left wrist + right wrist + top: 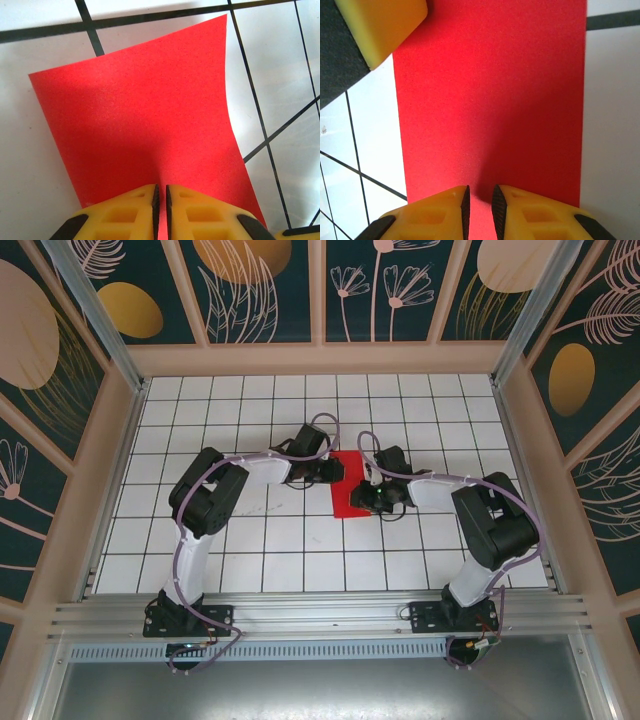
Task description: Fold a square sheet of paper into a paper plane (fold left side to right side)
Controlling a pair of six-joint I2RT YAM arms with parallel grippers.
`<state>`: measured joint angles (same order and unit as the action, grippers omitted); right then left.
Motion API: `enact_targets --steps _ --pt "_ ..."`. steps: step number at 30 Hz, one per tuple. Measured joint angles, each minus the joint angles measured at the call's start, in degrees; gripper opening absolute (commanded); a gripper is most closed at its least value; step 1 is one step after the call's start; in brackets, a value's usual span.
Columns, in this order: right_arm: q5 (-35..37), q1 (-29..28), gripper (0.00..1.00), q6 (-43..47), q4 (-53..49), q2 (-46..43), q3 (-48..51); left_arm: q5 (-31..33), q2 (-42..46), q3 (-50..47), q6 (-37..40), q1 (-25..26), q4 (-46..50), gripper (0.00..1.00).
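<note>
**Red sheet on the gridded tabletop with a tool at each side**

The square sheet of paper [346, 506] lies on the white tabletop [260, 540], which is ruled with black grid lines [303, 530]. From above, the sheet reads as a bright red rectangle, longer than it is wide. The left tool [334, 472] is at the sheet's left edge, towards its far end. The right tool [364, 498] is over the sheet's right side, towards its near end.

In the left wrist view, the left tool's yellow fingers [125, 215] are drawn together to a hairline slit above the sheet's edge. Whether paper is caught between them cannot be told. The sheet spreads away from them, and one side edge is bowed rather than straight.

In the right wrist view, the right tool's fingers stand narrowly apart above the sheet, with red showing through the gap. A finger of the left tool meets the sheet's far corner.
</note>
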<state>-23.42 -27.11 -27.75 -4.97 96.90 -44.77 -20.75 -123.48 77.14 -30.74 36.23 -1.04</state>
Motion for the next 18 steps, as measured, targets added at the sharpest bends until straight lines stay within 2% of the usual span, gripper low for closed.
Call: enact_targets --steps 11,18 --pt "0.02 -0.07 0.24 0.04 0.68 0.37 -0.17 -1.18 -3.19 4.72 -0.85 -2.47 0.46 0.18" --pt "0.02 -0.07 0.24 0.2 0.7 0.37 -0.17 1.68 -7.3 11.17 -0.85 -6.51 0.46 0.18"
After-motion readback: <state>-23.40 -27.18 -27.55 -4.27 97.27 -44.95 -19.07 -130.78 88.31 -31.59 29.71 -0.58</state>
